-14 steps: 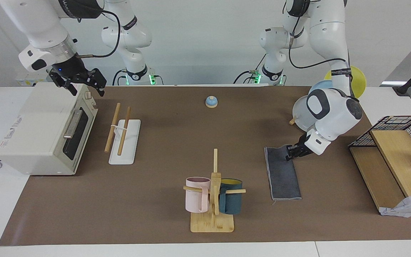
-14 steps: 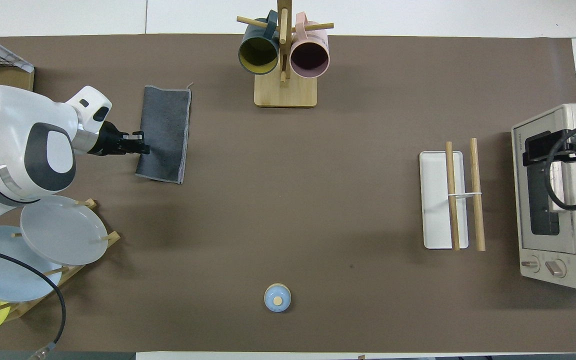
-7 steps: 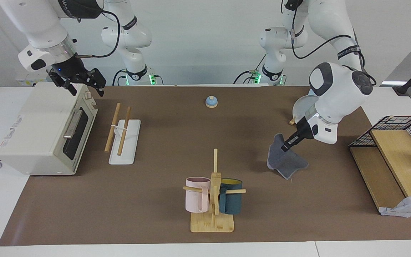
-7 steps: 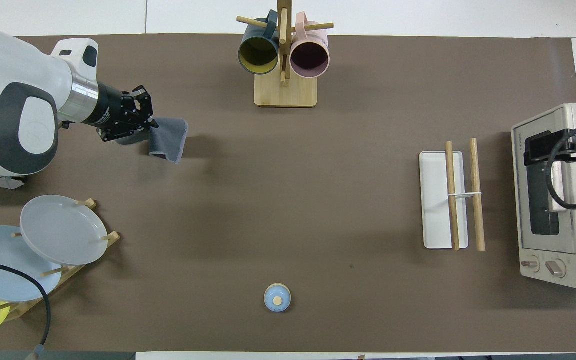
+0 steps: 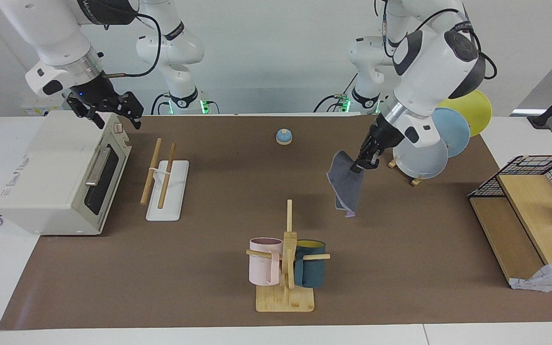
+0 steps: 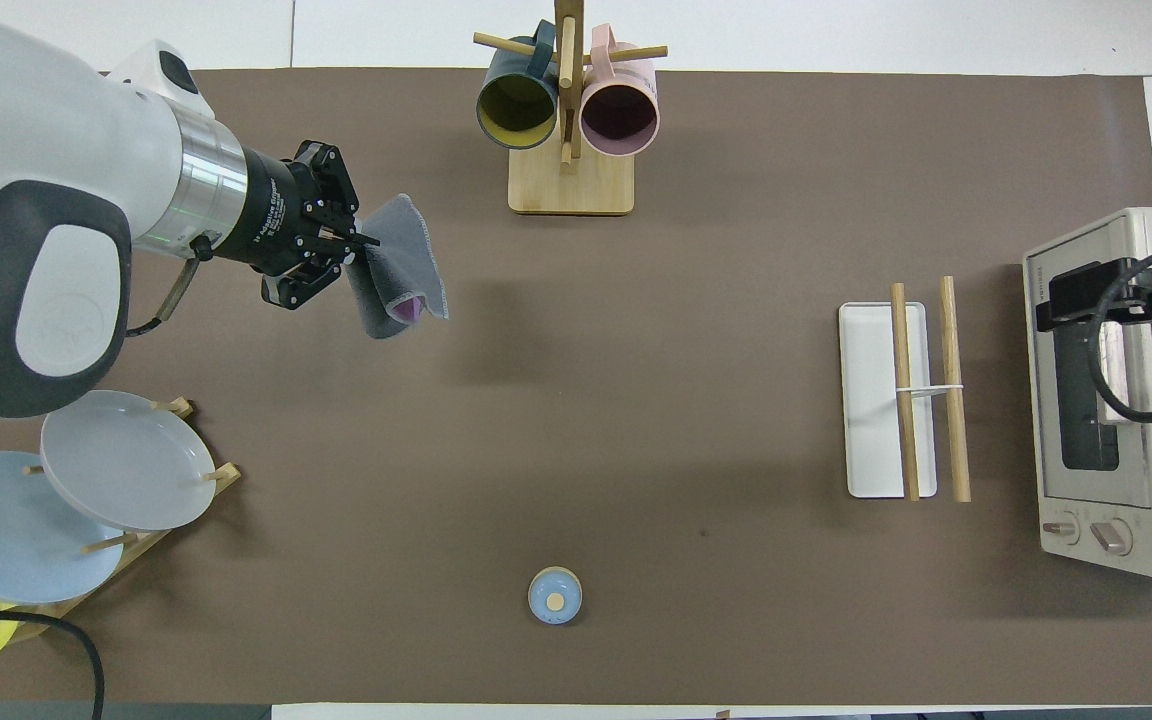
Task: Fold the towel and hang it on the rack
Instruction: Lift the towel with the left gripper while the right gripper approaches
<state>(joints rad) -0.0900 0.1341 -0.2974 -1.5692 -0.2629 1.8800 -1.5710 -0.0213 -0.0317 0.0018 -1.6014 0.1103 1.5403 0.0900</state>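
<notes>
The left gripper, clamped on the folded towel, holds it in the air over the table, well apart from the rack; hanging remains. The right gripper waits wide open over the toaster oven. One towel, one rack, two mugs, three plates.

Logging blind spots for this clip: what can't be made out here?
- Right gripper: overhead view shows it cut off by the edge above the toaster oven.
- Towel: hangs bunched from the left gripper, so its fold is unreadable.
- Yellow plate: the blue plate and the picture edge partly hide it in the overhead view.
</notes>
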